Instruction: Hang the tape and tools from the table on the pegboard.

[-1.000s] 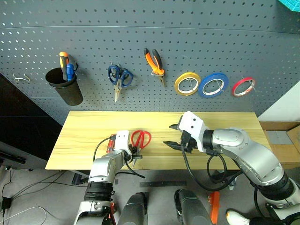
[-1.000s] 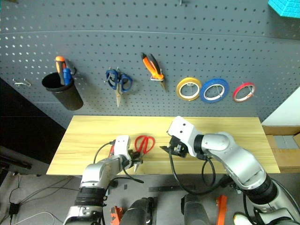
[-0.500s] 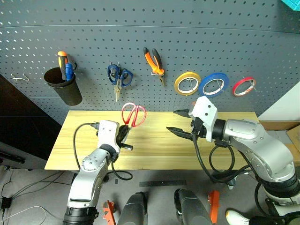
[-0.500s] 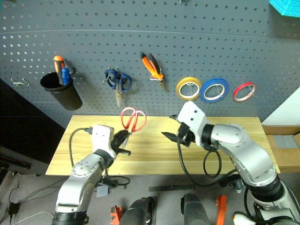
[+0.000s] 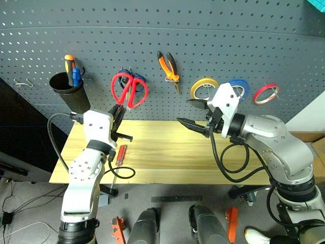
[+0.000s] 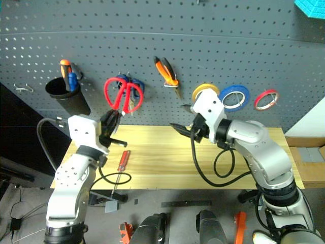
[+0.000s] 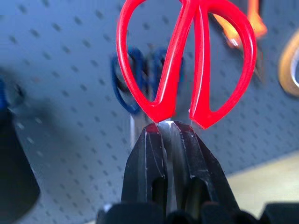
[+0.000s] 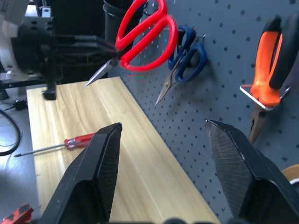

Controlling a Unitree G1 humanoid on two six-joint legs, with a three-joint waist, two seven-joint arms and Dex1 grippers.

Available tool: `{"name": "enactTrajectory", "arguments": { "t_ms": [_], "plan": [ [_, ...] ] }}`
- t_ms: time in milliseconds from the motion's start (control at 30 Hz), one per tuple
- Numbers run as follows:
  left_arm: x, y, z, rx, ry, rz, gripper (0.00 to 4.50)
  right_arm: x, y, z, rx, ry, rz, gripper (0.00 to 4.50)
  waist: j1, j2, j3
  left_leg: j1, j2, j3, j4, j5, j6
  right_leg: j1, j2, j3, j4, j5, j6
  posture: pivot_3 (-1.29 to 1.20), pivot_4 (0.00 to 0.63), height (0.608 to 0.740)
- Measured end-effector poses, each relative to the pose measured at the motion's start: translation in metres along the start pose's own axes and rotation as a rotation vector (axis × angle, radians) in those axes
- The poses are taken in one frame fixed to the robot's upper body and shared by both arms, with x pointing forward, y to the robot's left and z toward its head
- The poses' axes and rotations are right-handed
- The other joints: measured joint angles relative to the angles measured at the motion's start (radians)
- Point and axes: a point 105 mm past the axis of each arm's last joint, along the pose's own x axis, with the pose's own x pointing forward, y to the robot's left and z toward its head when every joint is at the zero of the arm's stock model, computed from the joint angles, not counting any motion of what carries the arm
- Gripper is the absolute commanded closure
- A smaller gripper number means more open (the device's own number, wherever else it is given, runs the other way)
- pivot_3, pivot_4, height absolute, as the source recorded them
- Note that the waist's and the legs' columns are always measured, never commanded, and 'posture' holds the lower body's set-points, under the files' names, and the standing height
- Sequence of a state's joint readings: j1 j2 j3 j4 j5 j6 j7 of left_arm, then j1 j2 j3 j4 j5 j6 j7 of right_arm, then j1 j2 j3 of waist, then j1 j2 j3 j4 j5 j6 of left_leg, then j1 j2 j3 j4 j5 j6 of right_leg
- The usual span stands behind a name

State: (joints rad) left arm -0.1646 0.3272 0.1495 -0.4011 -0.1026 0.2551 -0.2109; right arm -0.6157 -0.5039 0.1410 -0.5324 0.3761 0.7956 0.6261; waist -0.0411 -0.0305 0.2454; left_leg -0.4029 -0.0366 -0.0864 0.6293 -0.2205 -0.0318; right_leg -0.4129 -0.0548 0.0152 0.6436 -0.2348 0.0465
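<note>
Nearest me, low and left of centre in the head view, the red-handled screwdriver (image 5: 120, 154) lies on the table (image 5: 167, 162) near its front edge, untouched and, as I judge it, the last piece to collect after the one I carry. Just above it my left gripper (image 5: 118, 113) has its jaws clenched on the blades of the red-handled scissors (image 5: 130, 89), handles up, raised off the table and in front of the blue-handled scissors (image 6: 133, 87); they are not yet on a hook. At centre right my right gripper (image 5: 195, 113) hovers over the table with its jaws spread and nothing between them. Farthest back, on the pegboard (image 5: 167, 46), the orange-and-black pliers (image 5: 169, 68) already hang at upper centre, and the blue tape (image 6: 234, 97) hangs to the right between the yellow roll (image 6: 204, 91) and the thin red roll (image 6: 266, 99). So tape and pliers look done; scissors are underway, screwdriver remains.
</note>
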Motion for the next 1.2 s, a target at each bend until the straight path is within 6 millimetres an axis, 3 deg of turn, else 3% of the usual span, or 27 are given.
{"name": "enactTrajectory", "arguments": {
  "t_ms": [533, 767, 900, 1033, 1200],
  "plan": [
    [0.027, 0.004, -0.029, -0.148, 0.094, 0.043, 4.46, 0.005, -0.004, 0.000, -0.006, 0.013, -0.016, 1.62, -0.009, 0.000, 0.000, 0.000, 0.000, 0.001, 0.000, 0.000, 0.000, 0.000, 0.000, 0.000, 0.001, 0.002, -0.002, -0.12, 0.222, 0.740],
    [0.028, 0.000, -0.031, -0.126, 0.109, 0.008, 2.32, 0.007, -0.003, 0.001, 0.004, -0.002, -0.023, 1.62, -0.016, 0.000, 0.000, 0.000, 0.000, 0.001, 0.000, 0.000, 0.000, 0.000, 0.000, 0.000, 0.001, 0.002, -0.003, -0.11, 0.230, 0.740],
    [0.011, -0.012, -0.063, -0.154, 0.257, -0.038, 1.07, 0.008, -0.003, -0.001, 0.024, 0.009, -0.029, 1.62, -0.017, 0.000, 0.000, 0.000, 0.000, 0.001, 0.000, 0.000, 0.000, 0.000, 0.000, 0.001, 0.001, 0.002, -0.003, -0.12, 0.235, 0.740],
    [-0.018, -0.017, -0.109, -0.227, 0.535, -0.075, 1.07, 0.010, 0.005, -0.011, 0.089, 0.063, -0.018, 1.62, -0.020, 0.000, 0.001, 0.000, 0.001, -0.001, 0.000, 0.000, 0.000, -0.002, 0.001, 0.000, 0.002, 0.001, -0.001, -0.12, 0.236, 0.740],
    [-0.046, 0.009, -0.150, -0.242, 0.833, -0.007, 1.07, 0.014, 0.025, -0.024, 0.214, 0.143, 0.018, 1.62, -0.025, 0.000, 0.001, 0.000, 0.002, -0.003, 0.000, 0.000, 0.000, -0.002, 0.002, 0.000, 0.003, 0.000, 0.000, -0.12, 0.237, 0.740]
  ]
}}
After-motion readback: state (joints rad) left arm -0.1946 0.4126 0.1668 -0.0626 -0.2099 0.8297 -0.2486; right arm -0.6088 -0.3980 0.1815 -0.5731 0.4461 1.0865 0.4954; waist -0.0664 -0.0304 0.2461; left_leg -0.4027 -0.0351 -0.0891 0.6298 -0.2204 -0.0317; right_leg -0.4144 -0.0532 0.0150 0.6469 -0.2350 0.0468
